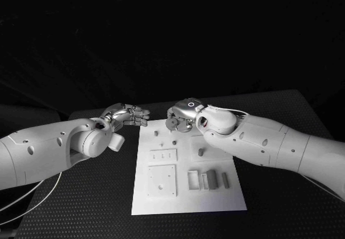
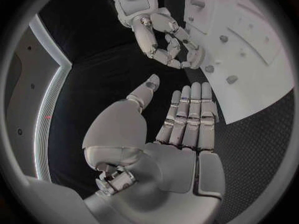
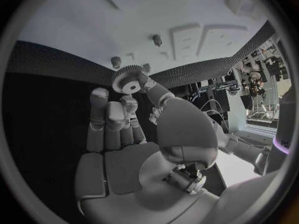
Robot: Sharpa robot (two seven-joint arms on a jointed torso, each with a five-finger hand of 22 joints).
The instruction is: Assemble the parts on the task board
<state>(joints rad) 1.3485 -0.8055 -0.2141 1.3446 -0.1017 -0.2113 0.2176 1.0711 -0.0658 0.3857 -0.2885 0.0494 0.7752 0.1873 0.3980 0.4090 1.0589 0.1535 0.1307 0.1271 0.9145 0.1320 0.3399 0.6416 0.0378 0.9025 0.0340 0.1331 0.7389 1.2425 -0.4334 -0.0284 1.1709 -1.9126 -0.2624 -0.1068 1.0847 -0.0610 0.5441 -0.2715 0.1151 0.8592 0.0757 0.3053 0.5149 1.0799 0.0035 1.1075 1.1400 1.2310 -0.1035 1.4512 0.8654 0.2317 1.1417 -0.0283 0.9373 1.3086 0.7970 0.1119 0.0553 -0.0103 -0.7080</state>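
1. A small toothed gear (image 3: 129, 79) with a round centre hole is pinched at the fingertips of the right hand (image 1: 185, 115), above the far end of the task board (image 1: 216, 199).
2. Judged as the step in hand: the gear's hole should be lined up over one of the short pegs (image 3: 157, 39) near that end and lowered level, so the hole is not caught on the peg.
3. The board is a flat white plate with raised rectangular blocks (image 1: 162, 180) and slots; its surface looks smooth and matte.
4. The left hand (image 1: 126, 115) is held beside the board's far left corner, fingers straight and close together, holding nothing.
5. The table (image 1: 79, 209) is black with a fine dotted texture.
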